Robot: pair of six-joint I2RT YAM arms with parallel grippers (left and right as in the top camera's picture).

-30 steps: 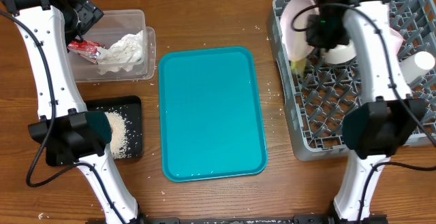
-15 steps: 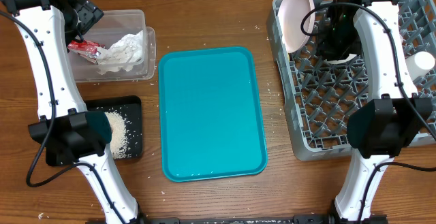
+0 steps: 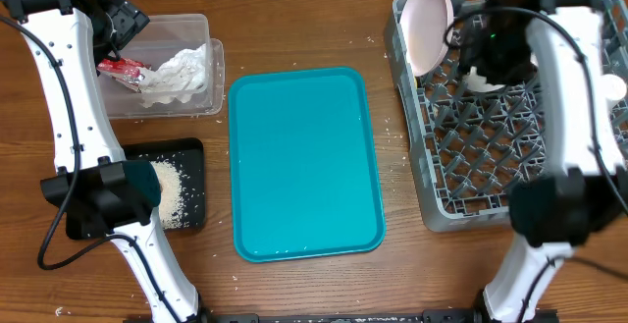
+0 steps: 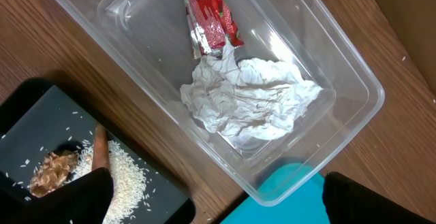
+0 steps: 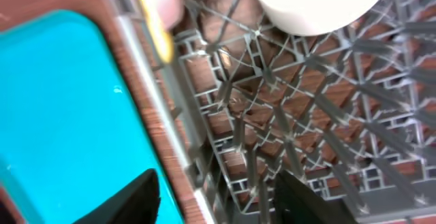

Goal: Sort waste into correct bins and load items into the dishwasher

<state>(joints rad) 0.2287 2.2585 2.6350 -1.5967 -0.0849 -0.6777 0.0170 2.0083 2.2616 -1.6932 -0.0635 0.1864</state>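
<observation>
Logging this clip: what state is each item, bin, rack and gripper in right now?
Napkin: crumpled, inside tub.
Wrapper: inside tub, touching napkin.
Black tray: holds rice and brown lump.
Teal tray: nothing on it.
Plate: standing on edge in rack.
Bowl: in rack.
Spoon: at rack's wall beside plate, blurred.
Left gripper: open, empty.
Right gripper: open, empty.

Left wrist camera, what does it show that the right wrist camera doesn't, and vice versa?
Left wrist only: a clear tub holding a red wrapper and crumpled napkin, and a black tray with rice, a brown food lump and an orange-brown stick. Right wrist only: the grey dish rack, a white bowl and a yellow spoon near its wall. Both: the teal tray and wooden table.
</observation>
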